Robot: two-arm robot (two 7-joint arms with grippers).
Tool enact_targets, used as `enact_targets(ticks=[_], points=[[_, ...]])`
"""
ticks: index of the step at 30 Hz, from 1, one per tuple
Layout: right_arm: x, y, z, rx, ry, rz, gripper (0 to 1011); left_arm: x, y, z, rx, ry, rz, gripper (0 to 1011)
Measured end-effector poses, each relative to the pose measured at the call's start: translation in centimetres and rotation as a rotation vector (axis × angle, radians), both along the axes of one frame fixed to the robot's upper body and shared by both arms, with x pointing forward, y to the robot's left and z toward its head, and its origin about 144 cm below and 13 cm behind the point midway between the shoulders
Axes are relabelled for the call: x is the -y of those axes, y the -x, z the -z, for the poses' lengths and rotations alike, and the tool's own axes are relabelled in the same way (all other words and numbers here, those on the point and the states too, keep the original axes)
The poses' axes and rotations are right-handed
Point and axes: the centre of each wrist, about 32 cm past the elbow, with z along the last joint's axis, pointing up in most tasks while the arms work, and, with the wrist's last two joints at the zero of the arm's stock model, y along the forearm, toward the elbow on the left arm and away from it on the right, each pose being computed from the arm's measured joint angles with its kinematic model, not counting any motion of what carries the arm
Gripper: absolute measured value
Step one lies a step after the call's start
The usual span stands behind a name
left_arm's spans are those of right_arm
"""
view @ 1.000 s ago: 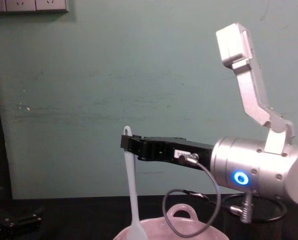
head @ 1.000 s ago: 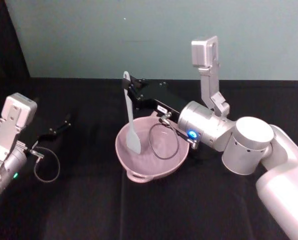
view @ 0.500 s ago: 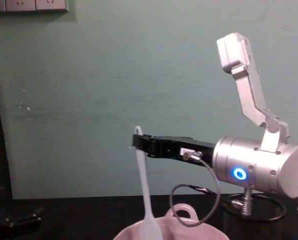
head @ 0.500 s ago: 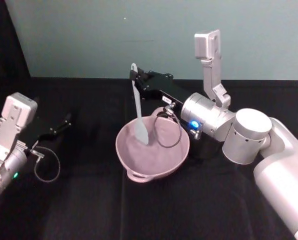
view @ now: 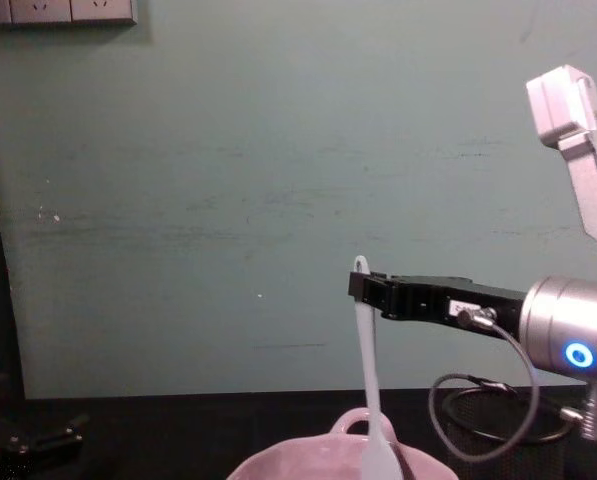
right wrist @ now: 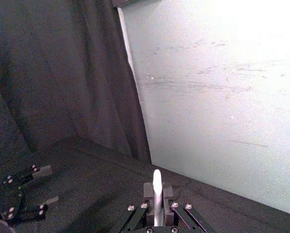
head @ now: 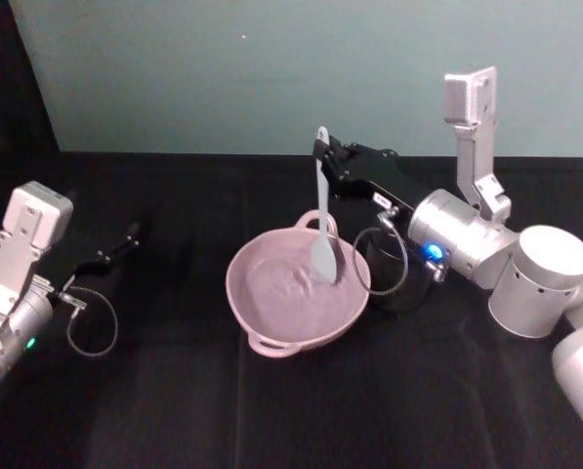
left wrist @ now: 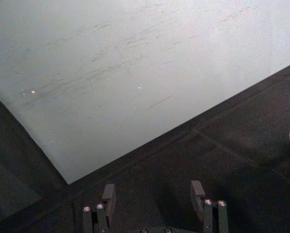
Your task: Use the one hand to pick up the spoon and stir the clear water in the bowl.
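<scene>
My right gripper (head: 323, 153) is shut on the top of the white spoon's (head: 322, 230) handle, above the far right part of the pale pink bowl (head: 257, 327). The spoon hangs almost upright with its blade down inside the bowl near the far right rim. From the chest the spoon (view: 368, 390) drops from the right gripper (view: 363, 288) into the bowl (view: 278, 464). The right wrist view has the handle tip (right wrist: 157, 182) clamped between the jaws. My left gripper (head: 125, 239) rests open at the table's left; its fingers (left wrist: 109, 194) stand apart with nothing between them.
A black wire-mesh cup (head: 400, 283) stands right beside the bowl on its right, under the right wrist. The table is covered in black cloth (head: 271, 410). A pale green wall (view: 228, 180) rises behind it.
The right gripper has carried the spoon rightward, from the bowl's left side across to its far right rim. The left arm has stayed still.
</scene>
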Motion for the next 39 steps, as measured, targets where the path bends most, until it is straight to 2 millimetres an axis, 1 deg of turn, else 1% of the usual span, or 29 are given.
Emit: enact_targets(ticks=[4, 10, 16, 23, 27, 36, 37, 39], points=[[0.2, 0.7, 0.0, -0.005, 0.009, -0.010, 111, 0.0, 0.0, 0.0, 0.000, 0.000, 0.000, 1011], [-1.1, 1.2, 0.1, -0.012, 0.015, -0.062, 111, 0.0, 0.0, 0.0, 0.000, 0.000, 0.000, 1011], [-2.9, 1.0, -0.1, -0.007, 0.005, -0.112, 111, 0.0, 0.0, 0.0, 0.000, 0.000, 0.000, 1011], [-3.6, 0.9, -0.3, 0.004, -0.004, -0.129, 111, 0.0, 0.0, 0.0, 0.000, 0.000, 0.000, 1011], [-3.3, 1.1, -0.8, 0.022, -0.010, -0.123, 111, 0.0, 0.0, 0.0, 0.000, 0.000, 0.000, 1011], [-0.7, 1.9, -4.1, 0.132, -0.054, -0.069, 111, 0.0, 0.0, 0.0, 0.000, 0.000, 0.000, 1011], [-0.2, 2.1, -4.6, 0.150, -0.056, -0.057, 111, 0.0, 0.0, 0.0, 0.000, 0.000, 0.000, 1011], [0.3, 2.3, -5.1, 0.165, -0.058, -0.045, 111, 0.0, 0.0, 0.0, 0.000, 0.000, 0.000, 1011]])
